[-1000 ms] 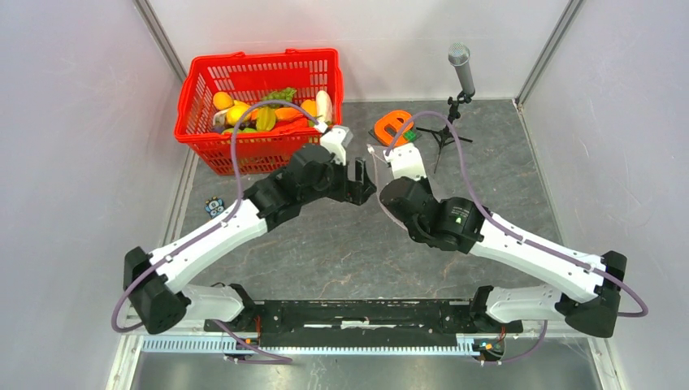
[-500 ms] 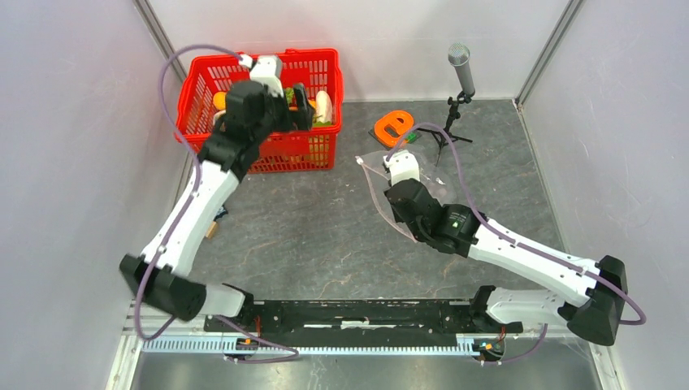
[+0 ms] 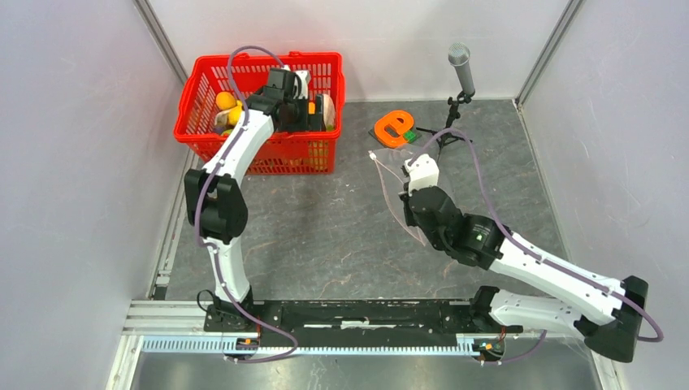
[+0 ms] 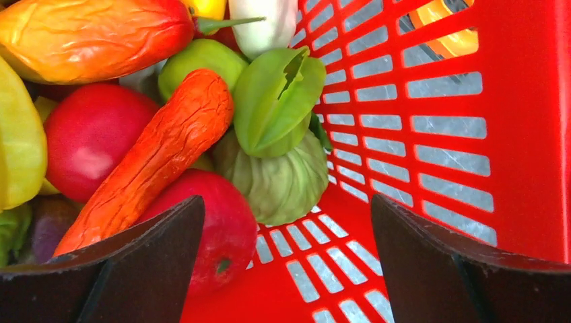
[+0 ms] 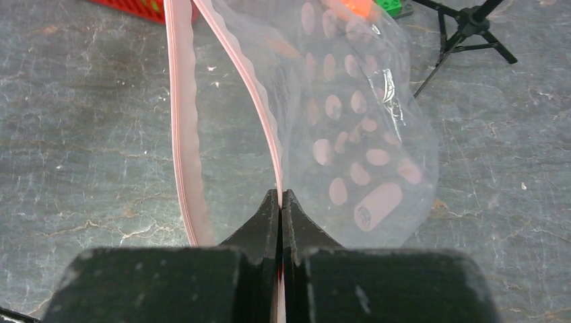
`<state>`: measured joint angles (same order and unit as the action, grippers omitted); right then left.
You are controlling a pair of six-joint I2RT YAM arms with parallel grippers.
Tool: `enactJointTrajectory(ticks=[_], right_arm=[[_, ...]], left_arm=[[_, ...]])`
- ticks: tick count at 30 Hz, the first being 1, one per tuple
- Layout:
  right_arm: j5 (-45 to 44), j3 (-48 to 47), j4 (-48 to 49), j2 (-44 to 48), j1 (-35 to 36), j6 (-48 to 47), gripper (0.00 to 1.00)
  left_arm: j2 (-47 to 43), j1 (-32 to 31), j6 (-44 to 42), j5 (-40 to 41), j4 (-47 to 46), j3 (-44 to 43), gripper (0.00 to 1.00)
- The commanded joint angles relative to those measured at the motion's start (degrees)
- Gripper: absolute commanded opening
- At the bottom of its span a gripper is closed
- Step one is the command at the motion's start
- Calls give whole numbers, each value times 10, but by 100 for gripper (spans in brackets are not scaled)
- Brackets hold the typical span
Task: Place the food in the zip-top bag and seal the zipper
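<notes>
While one zip-top bag (image 5: 363, 134) is pinched, one carrot (image 4: 161, 148) touches two red fruits (image 4: 87, 134).

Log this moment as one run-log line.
left gripper: open, inside red basket over toy food | right gripper: shut on zip-top bag at zipper, mouth open

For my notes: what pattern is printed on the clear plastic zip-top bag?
Oval pinkish spots on the clear plastic zip-top bag; clearest in the right wrist view.
</notes>
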<state>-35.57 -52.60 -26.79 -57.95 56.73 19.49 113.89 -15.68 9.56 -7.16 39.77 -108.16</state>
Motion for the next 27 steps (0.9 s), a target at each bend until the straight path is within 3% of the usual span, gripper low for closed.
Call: enactJointTrajectory(ticks=[1, 5, 13, 18, 27], right_arm=[[-45, 13, 5, 41, -2, 11, 0], [-80, 25, 2, 67, -2, 15, 0], [-152, 39, -49, 108, -3, 62, 0], [-192, 42, -81, 126, -4, 78, 0], [-179, 33, -99, 121, -3, 87, 0]], left_arm=[[-37, -47, -32, -86, 76, 15, 97], [-53, -147, -61, -88, 93, 25, 98], [-106, -283, 30, -56, 51, 119, 97], [-183, -320, 84, -57, -31, 213, 97], [-233, -291, 13, 171, -38, 210, 100]])
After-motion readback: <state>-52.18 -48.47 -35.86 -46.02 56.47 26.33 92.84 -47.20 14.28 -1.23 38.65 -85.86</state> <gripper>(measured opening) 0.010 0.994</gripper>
